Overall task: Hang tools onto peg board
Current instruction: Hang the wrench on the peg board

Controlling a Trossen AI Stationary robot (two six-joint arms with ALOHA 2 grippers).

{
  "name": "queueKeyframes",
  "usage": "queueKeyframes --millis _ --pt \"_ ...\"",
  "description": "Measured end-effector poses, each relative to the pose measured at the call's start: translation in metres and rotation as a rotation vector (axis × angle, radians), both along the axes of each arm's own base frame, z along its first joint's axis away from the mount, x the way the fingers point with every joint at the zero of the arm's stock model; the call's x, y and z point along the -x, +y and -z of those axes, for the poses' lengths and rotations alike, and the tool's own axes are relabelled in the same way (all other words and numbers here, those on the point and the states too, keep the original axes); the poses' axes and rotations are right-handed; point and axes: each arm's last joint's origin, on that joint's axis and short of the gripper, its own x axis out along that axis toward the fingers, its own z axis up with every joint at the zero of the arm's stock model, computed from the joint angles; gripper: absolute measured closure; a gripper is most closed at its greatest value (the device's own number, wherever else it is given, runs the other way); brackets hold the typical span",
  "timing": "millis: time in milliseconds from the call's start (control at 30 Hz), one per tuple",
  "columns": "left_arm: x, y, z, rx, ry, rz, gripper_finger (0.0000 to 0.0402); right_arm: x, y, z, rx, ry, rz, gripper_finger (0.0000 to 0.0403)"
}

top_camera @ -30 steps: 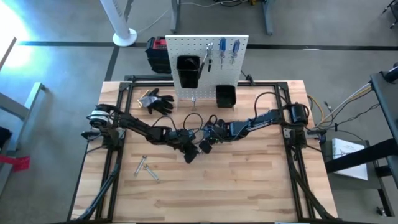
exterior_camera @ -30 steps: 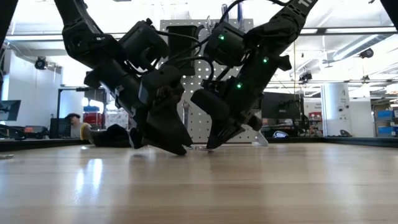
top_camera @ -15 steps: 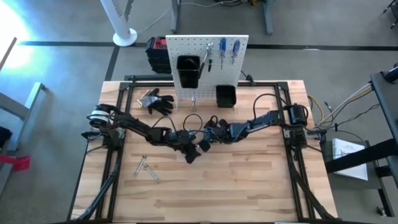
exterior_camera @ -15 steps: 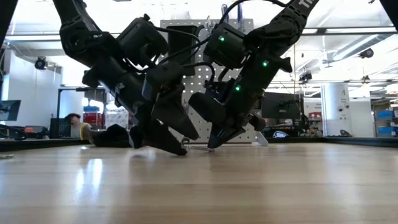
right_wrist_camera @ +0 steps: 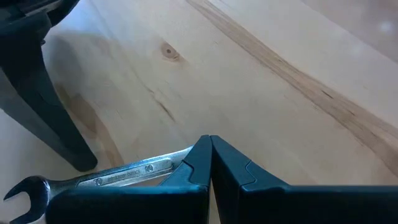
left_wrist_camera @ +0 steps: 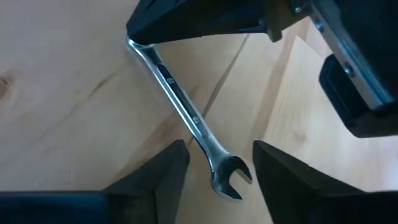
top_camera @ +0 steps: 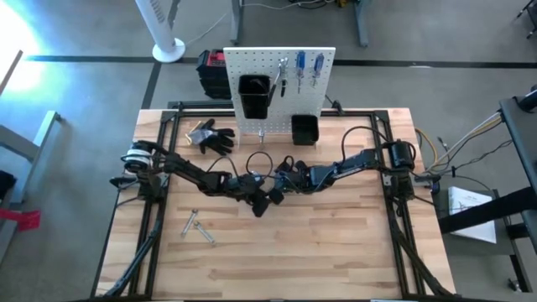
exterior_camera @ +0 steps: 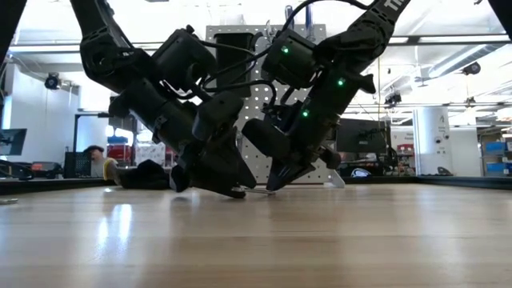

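Wooden surface [top_camera: 336, 243], mid-table: a silver wrench [left_wrist_camera: 186, 118] lies flat, one end pinched between the pressed-together fingers of the right gripper [right_wrist_camera: 208, 163]. Its open-jawed end sits between the spread fingers [left_wrist_camera: 155, 174] of the left gripper [left_wrist_camera: 214, 171]. Both arms crowd the spot. Behind stands the peg board [top_camera: 277, 71] with two black bins [top_camera: 254, 95], hung screwdrivers [top_camera: 317, 69] and pliers [top_camera: 283, 80]. Black gloves [top_camera: 210, 136] and two loose wrenches [top_camera: 196, 226] lie apart.

We're in a robotics lab or workshop: bare concrete floor [top_camera: 75, 92] marked with tape lines, a white fan [top_camera: 164, 29] standing on it, and beyond the wooden table [exterior_camera: 256, 240] an open hall with monitors [exterior_camera: 12, 141], shelving [exterior_camera: 492, 156] and ceiling strip lights.
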Motion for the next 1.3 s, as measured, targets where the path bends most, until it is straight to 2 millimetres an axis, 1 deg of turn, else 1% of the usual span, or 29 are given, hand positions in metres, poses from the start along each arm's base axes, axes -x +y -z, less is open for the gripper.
queueKeyframes --millis 100,200,333,500,600,700,833,900,1133,1300 --pt "0.000 0.000 0.004 0.022 0.012 -0.010 0.0250 0.000 0.000 0.000 -0.001 -0.004 0.000 0.0403" --pt "-0.001 0.000 0.009 0.039 0.016 -0.014 0.0267 -0.001 0.000 0.000 -0.003 -0.011 -0.001 0.0403" --pt "-0.004 0.000 0.014 0.032 0.025 -0.004 0.0272 -0.001 0.000 -0.001 -0.005 -0.018 -0.002 0.0403" --pt "-0.010 -0.001 0.015 0.002 0.034 0.031 0.0274 -0.001 0.000 -0.001 -0.004 -0.017 -0.005 0.0403" --pt "-0.010 -0.001 0.016 -0.008 0.053 0.027 0.0286 -0.001 0.000 -0.001 -0.003 -0.016 -0.005 0.0403" --pt "-0.009 0.000 0.017 -0.018 0.065 0.028 0.0319 -0.001 0.000 -0.001 -0.003 -0.016 -0.005 0.0403" --pt "-0.009 0.000 0.017 -0.017 0.064 0.032 0.0381 -0.001 -0.001 -0.001 0.000 -0.017 -0.003 0.0403" --pt "-0.010 0.000 0.017 -0.021 0.061 0.041 0.0395 -0.002 -0.002 -0.001 -0.002 -0.020 -0.002 0.0403" --pt "-0.010 0.000 0.015 -0.024 0.058 0.045 0.0398 -0.002 -0.003 -0.001 0.001 -0.019 0.000 0.0403" --pt "-0.005 0.000 0.000 -0.046 0.066 0.059 0.0392 -0.002 -0.002 -0.001 0.032 -0.039 0.048 0.0403"
